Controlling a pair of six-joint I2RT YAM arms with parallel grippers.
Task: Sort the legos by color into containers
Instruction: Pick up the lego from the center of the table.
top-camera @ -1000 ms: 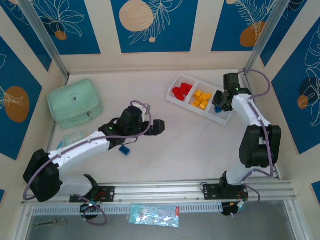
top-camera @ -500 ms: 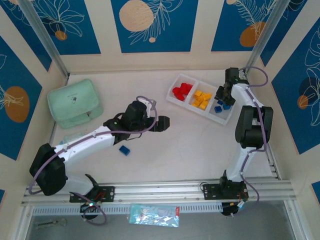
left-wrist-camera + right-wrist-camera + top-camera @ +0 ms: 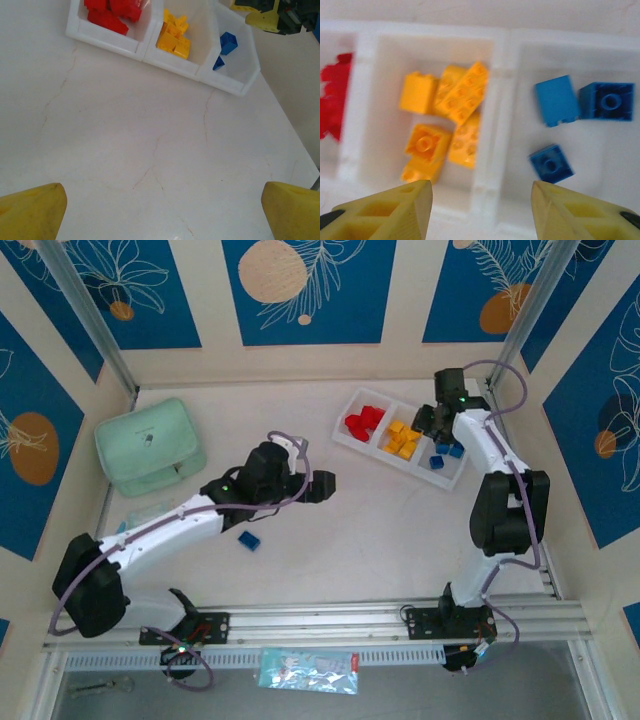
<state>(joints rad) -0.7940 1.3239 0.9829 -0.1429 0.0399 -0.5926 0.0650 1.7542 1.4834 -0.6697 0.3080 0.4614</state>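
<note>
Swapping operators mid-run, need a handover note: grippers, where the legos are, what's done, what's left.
Left gripper: open, empty, over bare table, short of the tray.
Right gripper: open, empty, hovering above the divider between the yellow and blue compartments.
Done: red bricks in the left compartment, yellow bricks in the middle, three blue bricks in the right one.
Left: one loose blue brick on the table, nearer the left gripper; it belongs in the blue compartment.
</note>
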